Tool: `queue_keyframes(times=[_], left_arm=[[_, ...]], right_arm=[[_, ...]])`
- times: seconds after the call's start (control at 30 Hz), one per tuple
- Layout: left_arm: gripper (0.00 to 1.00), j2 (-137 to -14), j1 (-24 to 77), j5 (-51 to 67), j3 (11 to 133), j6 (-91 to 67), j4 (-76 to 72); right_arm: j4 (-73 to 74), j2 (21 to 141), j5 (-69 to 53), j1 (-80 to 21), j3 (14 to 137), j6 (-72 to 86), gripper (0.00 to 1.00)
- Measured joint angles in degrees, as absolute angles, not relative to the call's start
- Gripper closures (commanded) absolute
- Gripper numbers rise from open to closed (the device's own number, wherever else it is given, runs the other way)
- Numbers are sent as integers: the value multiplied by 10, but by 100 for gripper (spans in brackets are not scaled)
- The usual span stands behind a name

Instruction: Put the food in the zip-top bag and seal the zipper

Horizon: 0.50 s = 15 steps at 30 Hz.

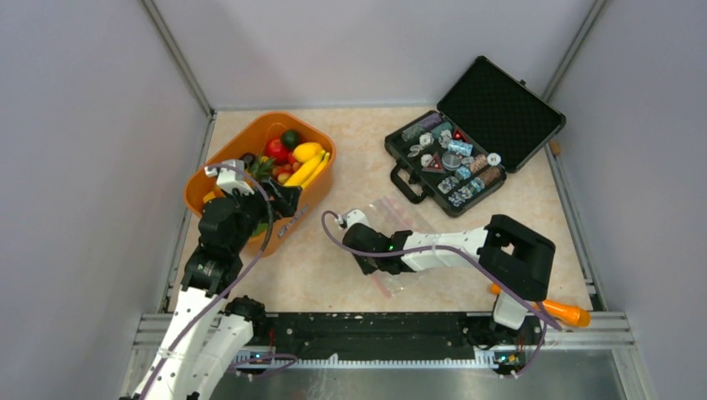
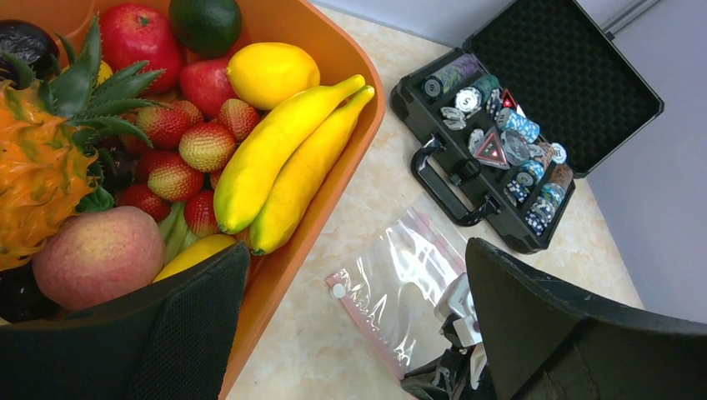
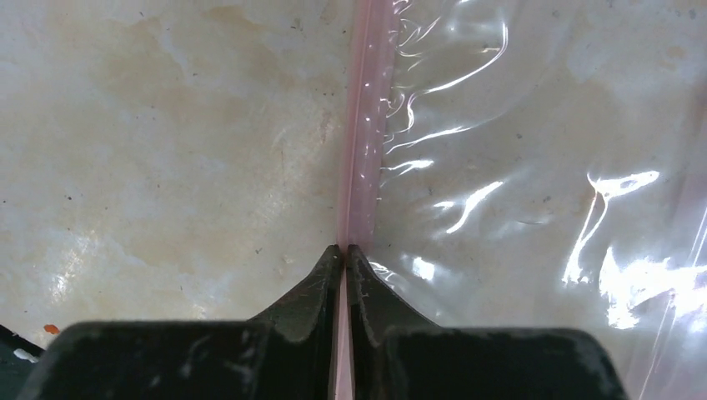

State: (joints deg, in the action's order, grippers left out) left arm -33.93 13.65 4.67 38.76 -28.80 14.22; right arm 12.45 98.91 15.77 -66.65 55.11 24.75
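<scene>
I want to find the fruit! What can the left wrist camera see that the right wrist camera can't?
Only the left wrist view shows the orange basket with bananas and strawberries, and the open black case. Only the right wrist view shows the right hand pinched shut on the pink zipper. Both show the clear bag lying on the table.

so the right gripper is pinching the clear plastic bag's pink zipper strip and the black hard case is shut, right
No, the black hard case is open, lid raised, as the top external view shows. The right gripper does pinch the pink zipper strip of the clear plastic bag.
</scene>
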Motion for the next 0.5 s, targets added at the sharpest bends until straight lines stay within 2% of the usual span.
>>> queue_keyframes(times=[0.1,0.33,0.5], left_arm=[[1,-339,136,50,388,-288,143],[1,-345,136,67,388,-285,143],[1,-361,137,117,388,-281,141]], right_arm=[[121,989,158,-667,551,256,100],[101,970,158,-667,527,269,100],[73,913,137,-653,493,287,100]])
